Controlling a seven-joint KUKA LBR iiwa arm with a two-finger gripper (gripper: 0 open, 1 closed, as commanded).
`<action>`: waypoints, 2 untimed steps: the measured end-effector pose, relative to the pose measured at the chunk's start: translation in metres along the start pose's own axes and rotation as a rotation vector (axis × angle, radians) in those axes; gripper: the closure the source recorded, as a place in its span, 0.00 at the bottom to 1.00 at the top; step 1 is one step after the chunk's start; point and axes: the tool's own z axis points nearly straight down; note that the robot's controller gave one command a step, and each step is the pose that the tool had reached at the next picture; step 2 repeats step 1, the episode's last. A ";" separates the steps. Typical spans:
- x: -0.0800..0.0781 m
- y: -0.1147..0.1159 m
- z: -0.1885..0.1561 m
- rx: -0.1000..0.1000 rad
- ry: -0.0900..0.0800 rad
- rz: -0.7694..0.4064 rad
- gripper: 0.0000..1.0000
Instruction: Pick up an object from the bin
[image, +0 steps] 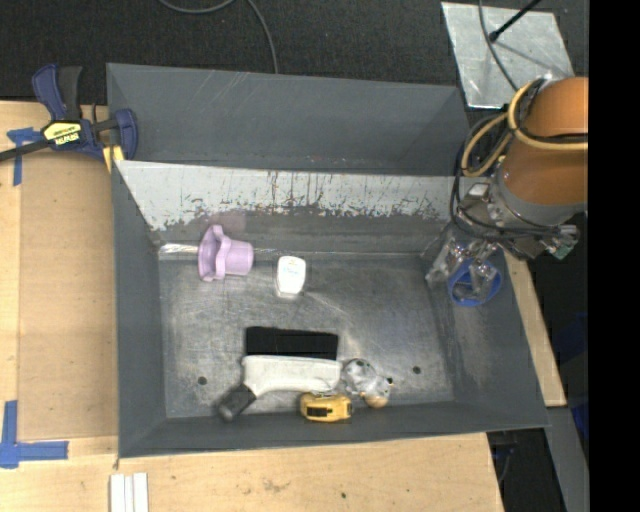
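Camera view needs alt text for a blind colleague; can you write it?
The arm's tool hangs over the right wall of the grey bin, a blue ring-like thing just beneath it. On the floor lie a purple plastic piece, a small white piece and a front heap around a black slab.

Lilac cup (225, 254); white cap (290, 276); black slab (291, 343); yellow-and-black tape measure (325, 407) (grey bin (300, 130), streaked back wall).
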 end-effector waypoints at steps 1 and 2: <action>-0.001 0.005 -0.061 0.001 -0.001 -0.009 1.00; -0.001 0.005 -0.061 0.001 -0.001 -0.009 1.00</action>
